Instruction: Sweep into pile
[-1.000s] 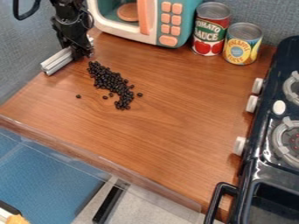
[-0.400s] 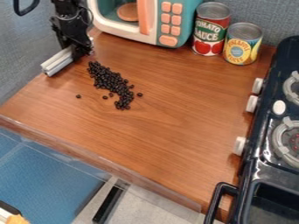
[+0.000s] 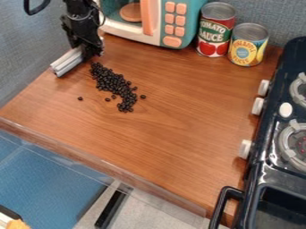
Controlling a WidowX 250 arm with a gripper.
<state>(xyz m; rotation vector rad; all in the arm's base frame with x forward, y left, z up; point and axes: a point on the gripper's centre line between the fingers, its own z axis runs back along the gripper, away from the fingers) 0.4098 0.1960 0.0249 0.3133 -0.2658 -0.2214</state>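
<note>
Since the earlier frame, my gripper (image 3: 91, 48) and the pale bar (image 3: 67, 62) have moved a little to the right in the view, and the black beans (image 3: 110, 81) have not moved at all. My jaws look pressed on the bar, pinching it near its top end, and it sticks out down and to the left. The beans lie on the desk (image 3: 179, 116) just to the right of me, in a long bent heap that thins out low down. A lone bean (image 3: 80, 98) sits off to the left, and a stray bean (image 3: 142, 96) sits on the right side. I think I am just getting set to sweep. The bar sits close to the top of the heap, so if I swing right too soon, I could bump the beans and make them roll all over. If I push too fast, the round beans could scatter and make more strays. If the bar is up too high, it could skip over them, and I can't tell if it touches the desk. If my pinch is weak, the bar could twist when the beans push back. Then some would slip past its end.
</note>
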